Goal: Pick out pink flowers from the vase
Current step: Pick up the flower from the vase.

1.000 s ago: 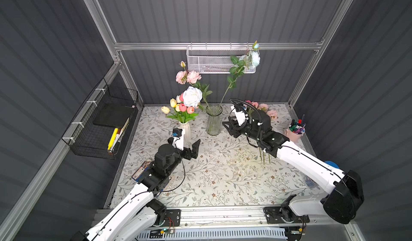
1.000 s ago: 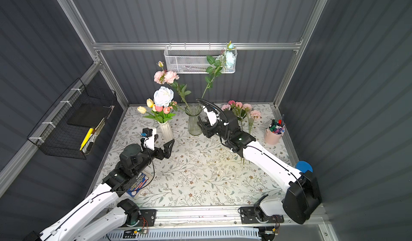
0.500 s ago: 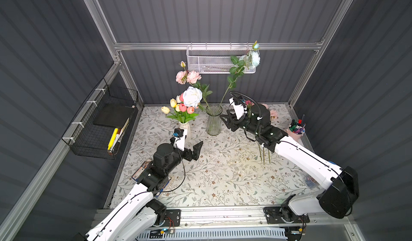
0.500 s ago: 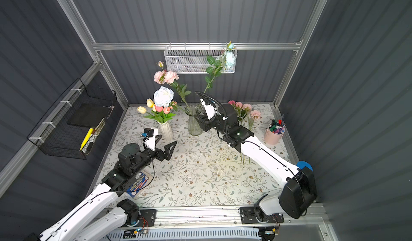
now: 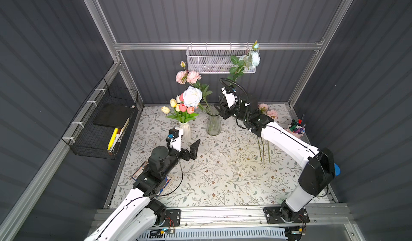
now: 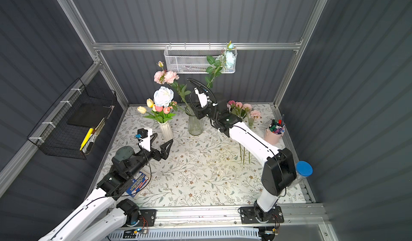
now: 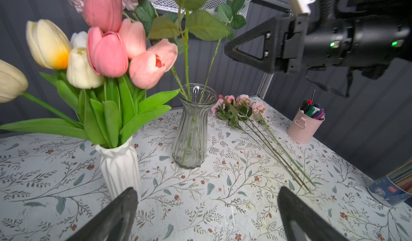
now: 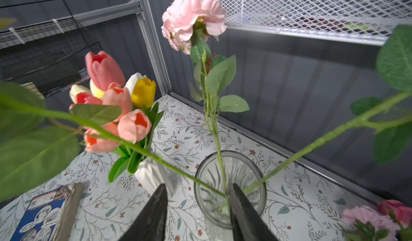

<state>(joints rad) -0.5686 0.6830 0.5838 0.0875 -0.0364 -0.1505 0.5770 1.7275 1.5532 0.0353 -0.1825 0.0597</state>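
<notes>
The right gripper (image 8: 198, 187) hangs at the mouth of the ribbed glass vase (image 8: 252, 175), its tapered jaws apart, green stems passing beside one jaw — none pinched. A ruffled pale pink bloom (image 8: 194, 16) stands in that vase. The left gripper (image 7: 205, 217) is spread wide over the leaf-printed tabletop (image 7: 223, 195). Its wrist view alone shows the other pink flowers (image 7: 240, 102) whole, lying near the tabletop's far right corner; in a top view the right arm (image 5: 278, 135) half hides them.
</notes>
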